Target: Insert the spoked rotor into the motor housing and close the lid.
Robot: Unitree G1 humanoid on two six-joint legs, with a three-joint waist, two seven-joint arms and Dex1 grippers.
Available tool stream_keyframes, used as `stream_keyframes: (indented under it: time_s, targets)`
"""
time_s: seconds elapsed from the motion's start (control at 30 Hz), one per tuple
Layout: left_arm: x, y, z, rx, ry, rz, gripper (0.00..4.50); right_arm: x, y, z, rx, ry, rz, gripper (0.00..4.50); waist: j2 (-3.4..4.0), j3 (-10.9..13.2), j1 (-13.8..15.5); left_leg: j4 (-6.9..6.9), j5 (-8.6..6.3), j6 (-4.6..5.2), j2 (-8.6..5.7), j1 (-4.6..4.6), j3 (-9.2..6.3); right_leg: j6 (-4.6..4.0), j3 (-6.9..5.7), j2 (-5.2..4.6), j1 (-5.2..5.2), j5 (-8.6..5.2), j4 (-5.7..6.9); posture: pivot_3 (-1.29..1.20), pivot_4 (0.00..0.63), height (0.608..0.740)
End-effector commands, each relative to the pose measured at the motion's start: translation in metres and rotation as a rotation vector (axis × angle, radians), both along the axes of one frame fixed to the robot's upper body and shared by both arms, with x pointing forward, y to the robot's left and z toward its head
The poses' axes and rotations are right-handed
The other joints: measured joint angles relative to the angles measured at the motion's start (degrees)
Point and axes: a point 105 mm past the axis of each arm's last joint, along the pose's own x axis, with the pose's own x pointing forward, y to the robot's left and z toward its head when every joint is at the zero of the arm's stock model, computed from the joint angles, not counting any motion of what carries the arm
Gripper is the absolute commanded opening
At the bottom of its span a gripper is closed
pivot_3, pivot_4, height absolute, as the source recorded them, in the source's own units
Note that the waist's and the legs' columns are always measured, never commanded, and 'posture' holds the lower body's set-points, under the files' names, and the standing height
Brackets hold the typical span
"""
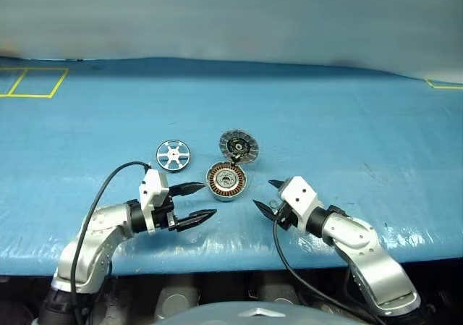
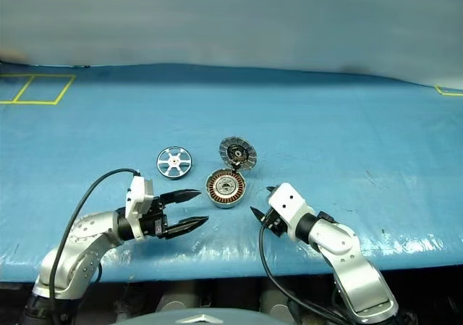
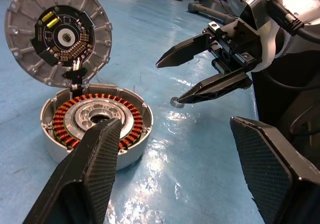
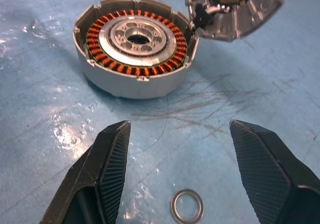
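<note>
The motor housing (image 1: 226, 181) sits on the blue table with its copper windings (image 4: 100, 49) exposed. Its lid (image 1: 239, 146) stands open, hinged at the far rim, with the ribbed inner face (image 3: 57, 34) towards me. The spoked rotor (image 1: 173, 155) lies flat on the table, left of the housing and a little farther back. My left gripper (image 1: 208, 200) is open and empty just left of the housing, pointing right. My right gripper (image 1: 261, 192) is open and empty just right of the housing, pointing at it.
A small metal washer (image 4: 187, 205) lies on the table under the right gripper's fingertips. The blue table cover (image 1: 347, 122) stretches far back and to both sides. Yellow tape lines (image 1: 32, 82) mark its far left corner. The table's front edge runs just behind both wrists.
</note>
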Motion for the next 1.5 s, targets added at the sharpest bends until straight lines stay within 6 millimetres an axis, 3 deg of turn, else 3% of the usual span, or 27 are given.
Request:
stream_keyframes:
  time_s: [0.03,0.43,0.67,0.8,0.97,1.1,1.3,1.5]
  targets:
    - [0.0,-0.009,-0.005,-0.004,-0.06,-0.001,3.69,0.001,-0.008,-0.002,0.001,-0.014,-0.044,3.32,0.0,0.0,-0.1,0.0,-0.01,0.02,0.0,0.01,0.02,0.0,0.0,-0.02,0.0,0.0,0.0,0.0,0.15,0.74]
    - [0.012,-0.011,-0.018,0.1,-0.158,-0.065,3.69,0.0,-0.027,-0.03,-0.037,0.066,-0.131,3.32,0.04,0.0,-0.3,-0.04,-0.01,0.05,0.01,-0.1,0.03,-0.02,-0.03,-0.03,-0.02,0.01,-0.01,0.0,0.15,0.74]
    - [0.012,-0.012,-0.014,0.044,-0.183,-0.063,3.69,-0.011,-0.032,-0.042,-0.045,0.122,-0.132,3.32,0.06,-0.1,-0.2,-0.05,-0.04,0.09,0.02,-0.05,0.0,-0.01,-0.09,-0.08,-0.04,0.01,-0.1,0.0,0.15,0.74]
    - [0.007,-0.015,-0.016,0.055,-0.156,-0.105,3.72,-0.013,-0.031,-0.045,-0.045,0.135,-0.119,2.42,0.06,-0.1,-0.2,-0.06,-0.08,0.14,0.01,-0.06,0.0,-0.01,-0.11,-0.1,-0.02,0.01,-0.19,0.0,0.15,0.74]
    - [-0.003,-0.017,-0.012,0.046,-0.132,-0.22,3.72,-0.011,-0.028,-0.046,-0.05,0.131,-0.111,0.74,0.05,-0.2,-0.2,-0.06,-0.07,0.14,0.02,-0.04,0.01,-0.01,-0.11,-0.11,-0.01,0.0,-0.19,0.0,0.15,0.74]
    - [-0.006,-0.015,-0.019,0.135,-0.136,-0.303,3.72,-0.01,-0.027,-0.047,-0.056,0.135,-0.098,0.65,0.09,-0.3,-0.3,-0.06,-0.07,0.13,0.03,-0.01,0.02,0.0,-0.11,-0.13,-0.01,0.0,-0.19,0.0,0.15,0.74]
    - [-0.003,-0.015,-0.017,0.139,-0.151,-0.308,3.72,-0.008,-0.021,-0.036,-0.049,0.111,-0.07,0.65,0.07,-0.3,-0.3,-0.08,-0.08,0.14,0.03,-0.02,0.02,0.0,-0.11,-0.14,-0.02,0.0,-0.2,0.0,0.15,0.74]
    - [0.0,-0.015,-0.015,0.13,-0.167,-0.269,3.72,0.0,0.012,0.021,0.093,-0.027,0.029,0.65,0.13,-0.3,-0.4,-0.16,-0.08,0.13,0.04,-0.11,0.03,-0.01,-0.11,-0.13,-0.12,0.0,-0.2,0.0,0.15,0.74]
